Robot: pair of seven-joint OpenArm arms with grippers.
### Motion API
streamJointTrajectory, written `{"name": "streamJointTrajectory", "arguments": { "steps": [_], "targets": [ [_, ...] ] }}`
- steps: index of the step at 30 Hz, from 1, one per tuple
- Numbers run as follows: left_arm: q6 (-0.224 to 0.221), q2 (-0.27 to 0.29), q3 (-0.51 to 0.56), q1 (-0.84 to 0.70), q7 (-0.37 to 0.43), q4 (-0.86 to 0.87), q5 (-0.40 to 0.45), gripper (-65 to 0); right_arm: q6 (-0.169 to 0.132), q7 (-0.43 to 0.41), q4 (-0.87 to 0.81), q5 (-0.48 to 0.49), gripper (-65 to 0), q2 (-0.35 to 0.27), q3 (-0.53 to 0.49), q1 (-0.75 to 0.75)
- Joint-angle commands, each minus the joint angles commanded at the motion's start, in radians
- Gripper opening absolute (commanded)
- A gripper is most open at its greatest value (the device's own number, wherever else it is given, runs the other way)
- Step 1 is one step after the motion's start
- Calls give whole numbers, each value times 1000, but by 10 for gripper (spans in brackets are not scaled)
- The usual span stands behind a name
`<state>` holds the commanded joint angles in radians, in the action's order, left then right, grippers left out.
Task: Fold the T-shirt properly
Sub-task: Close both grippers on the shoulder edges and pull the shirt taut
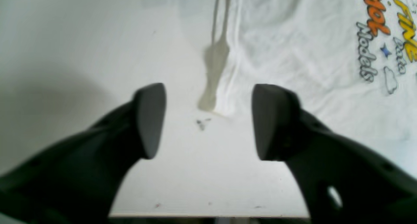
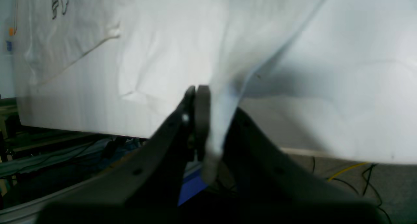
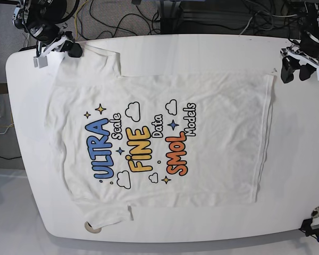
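The white tabletop (image 3: 202, 226) was the largest thing in the base view, filling most of the frame from the left edge to the right. The T-shirt (image 3: 218, 149) lay spread over it, covering the centre and left of the frame, its print (image 3: 138, 143) facing up and reading sideways, with ULTRA in blue, FINE in yellow and SMOL in orange. One sleeve reached toward the top left; the other lay at the lower left, beside a round hole (image 3: 93, 227) in the tabletop.

The right gripper (image 3: 72, 49), at the upper left of the base view, was closed on a pinch of the T-shirt. In the right wrist view, the cloth rose into its fingers in a narrow white fold, around the middle of the frame.

The left gripper (image 3: 296, 73), at the upper right of the base view, had its fingers wide apart and held nothing. It was near the shirt's upper right corner, which showed between its fingers in the left wrist view.
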<state>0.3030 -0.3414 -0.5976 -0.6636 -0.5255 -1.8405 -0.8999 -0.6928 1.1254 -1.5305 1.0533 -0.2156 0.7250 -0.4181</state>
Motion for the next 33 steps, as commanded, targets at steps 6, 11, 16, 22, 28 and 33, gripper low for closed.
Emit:
{"name": "streamJointTrajectory", "arguments": {
  "steps": [6, 11, 16, 22, 28, 33],
  "targets": [
    [0, -20, 37, 44, -2, 121, -118, -224, 0, 0, 0, 0, -650, 0, -2, 0],
    [0, -21, 100, 86, -2, 198, -124, -226, 0, 0, 0, 0, -650, 0, -2, 0],
    [0, -15, 143, 107, -2, 242, -123, -228, 0, 0, 0, 0, -650, 0, -2, 0],
    [0, -15, 178, 141, -2, 295, -121, -228, 0, 0, 0, 0, -650, 0, -2, -2],
    [0, -15, 233, 164, -2, 319, -121, -230, 0, 0, 0, 0, -650, 0, -2, -2],
    [0, -15, 253, 169, -2, 319, -121, -230, 0, 0, 0, 0, -650, 0, -2, -2]
  ]
}}
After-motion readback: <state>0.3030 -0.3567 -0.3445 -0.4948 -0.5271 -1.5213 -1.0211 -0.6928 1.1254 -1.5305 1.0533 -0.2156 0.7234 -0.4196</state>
